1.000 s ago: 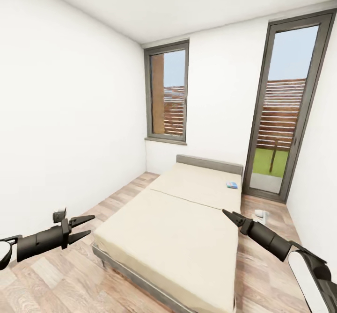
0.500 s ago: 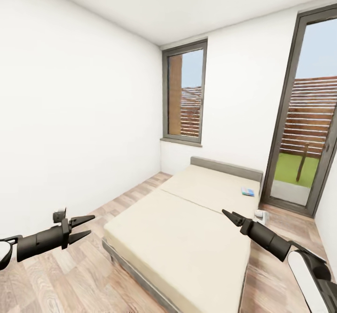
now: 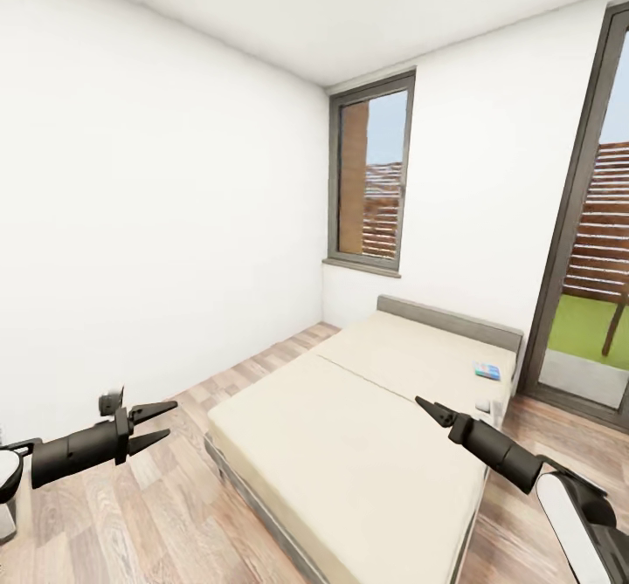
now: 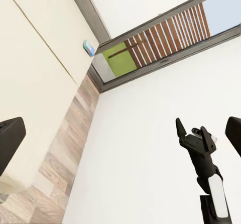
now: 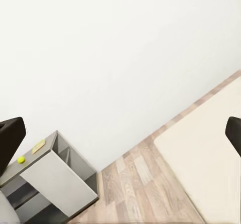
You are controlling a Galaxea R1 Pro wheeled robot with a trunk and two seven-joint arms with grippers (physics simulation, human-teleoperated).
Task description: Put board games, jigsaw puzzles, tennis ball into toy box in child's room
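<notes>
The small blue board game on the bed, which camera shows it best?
The head view: the blue board game lies flat near the headboard, by the bed's far corner. The left wrist view shows it too, at the mattress edge.

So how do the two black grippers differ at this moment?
The left gripper has its fingers spread in an open fork, pointing towards the beige bed from over the wood-plank floor. The right gripper has its fingers spread too, and is held in front of the mattress. Both are black and empty.
</notes>
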